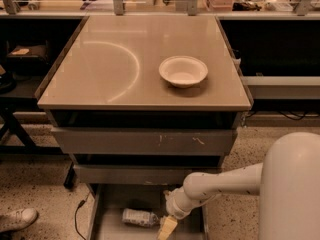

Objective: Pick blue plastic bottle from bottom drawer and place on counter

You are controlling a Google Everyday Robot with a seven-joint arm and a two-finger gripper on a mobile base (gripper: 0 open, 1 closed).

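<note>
Hand (167, 228) by one bottle (139, 217), one bowl (183, 71)

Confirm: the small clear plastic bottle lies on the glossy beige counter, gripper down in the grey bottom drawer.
Wrong: the camera view shows the small clear plastic bottle lying in the grey bottom drawer, beside the gripper, not on the glossy beige counter.

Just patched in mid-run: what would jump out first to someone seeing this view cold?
First, the big white arm reaching in from the lower right. Its claw is down in the open bottom drawer, just right of the blue plastic bottle, which lies on its side. Above, the glossy beige counter carries a white bowl, right of a faint curved arc mark.
</note>
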